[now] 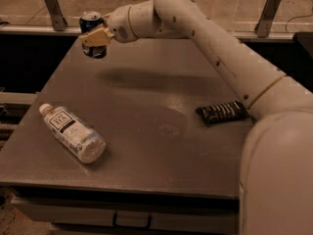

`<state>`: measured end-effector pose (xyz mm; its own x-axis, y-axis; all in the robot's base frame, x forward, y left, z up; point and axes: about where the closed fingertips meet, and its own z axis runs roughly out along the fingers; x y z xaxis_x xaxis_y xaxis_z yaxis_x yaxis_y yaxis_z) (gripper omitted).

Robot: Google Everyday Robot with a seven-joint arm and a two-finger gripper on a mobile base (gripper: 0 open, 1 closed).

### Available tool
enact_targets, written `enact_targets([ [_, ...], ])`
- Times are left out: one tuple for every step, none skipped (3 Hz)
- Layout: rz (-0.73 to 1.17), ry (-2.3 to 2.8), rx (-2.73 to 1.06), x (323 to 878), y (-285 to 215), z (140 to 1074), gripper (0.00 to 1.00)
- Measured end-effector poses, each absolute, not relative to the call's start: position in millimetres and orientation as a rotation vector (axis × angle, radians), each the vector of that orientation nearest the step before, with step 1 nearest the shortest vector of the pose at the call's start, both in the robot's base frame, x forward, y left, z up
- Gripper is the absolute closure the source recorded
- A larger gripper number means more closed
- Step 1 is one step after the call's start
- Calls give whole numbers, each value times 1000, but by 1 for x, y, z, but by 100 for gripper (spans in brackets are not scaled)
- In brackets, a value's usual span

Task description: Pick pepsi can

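Camera view shows the tool (pixel 94 37) up near the far left corner of the counter (pixel 146 111). It is closed tight around the pepsi can (pixel 92 21). The can is upright and looks like it is in the air, not on the counter. A soft shadow lies on the counter below the arm (pixel 220 48).

I think the grab step is done and the lift is under way. Next, the tool needs to keep its squeeze firm and hold the can straight so it does not slip or tip.

Only one tan finger shows, across the front of the can. The other finger is hidden behind it. The can's bottom is dark and hard to see. A clear bottle (pixel 72 132) lies on its side at the near left. A black snack packet (pixel 222 112) lies at the right, partly behind the arm.
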<state>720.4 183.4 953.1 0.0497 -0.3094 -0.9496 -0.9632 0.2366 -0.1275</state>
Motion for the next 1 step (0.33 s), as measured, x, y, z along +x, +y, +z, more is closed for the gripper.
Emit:
enact_targets([
  [877,1377,-1318,687,208,966,100],
])
